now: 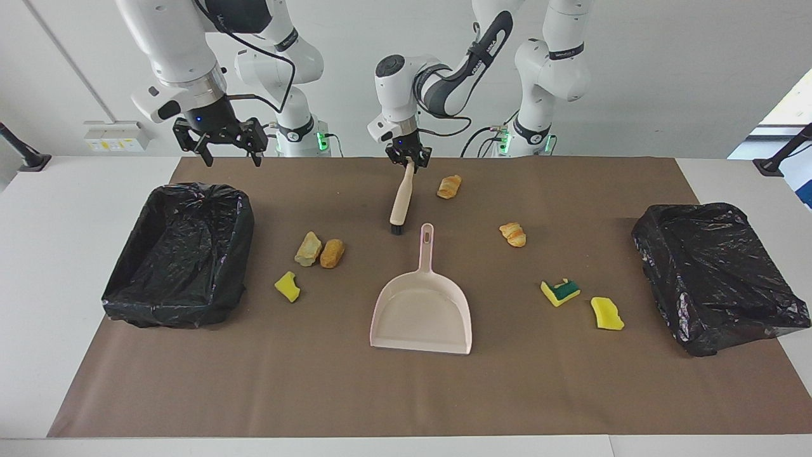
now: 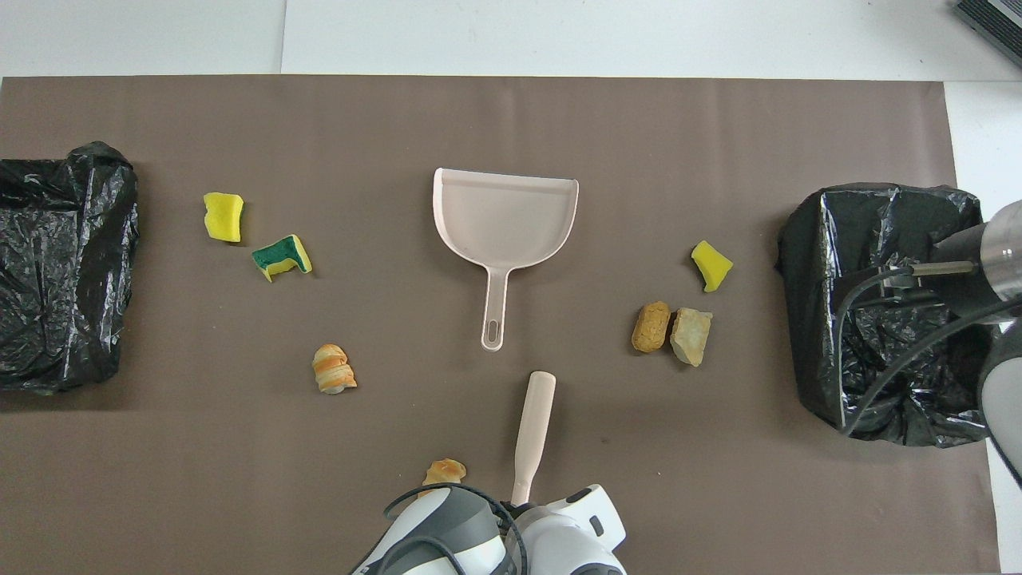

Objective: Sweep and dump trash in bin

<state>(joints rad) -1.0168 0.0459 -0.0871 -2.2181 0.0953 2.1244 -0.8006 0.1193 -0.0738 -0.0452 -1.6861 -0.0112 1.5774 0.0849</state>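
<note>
Left gripper (image 1: 409, 160) top centre pinches smooth beige brush (image 1: 402, 198) handle; right gripper (image 1: 229, 150) upper left spread wide over crinkly black-bagged bin (image 1: 181, 254).

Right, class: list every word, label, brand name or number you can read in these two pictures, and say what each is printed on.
"FRANKA": my likely reading of the white lettering on the dark forearm cover of the left white robot arm, too small to be certain.
Yellow stickers on the white wall box: too small to read.
Beige plastic dustpan, beige-handled brush, black bag-lined bins, scraps: no lettering visible.
</note>
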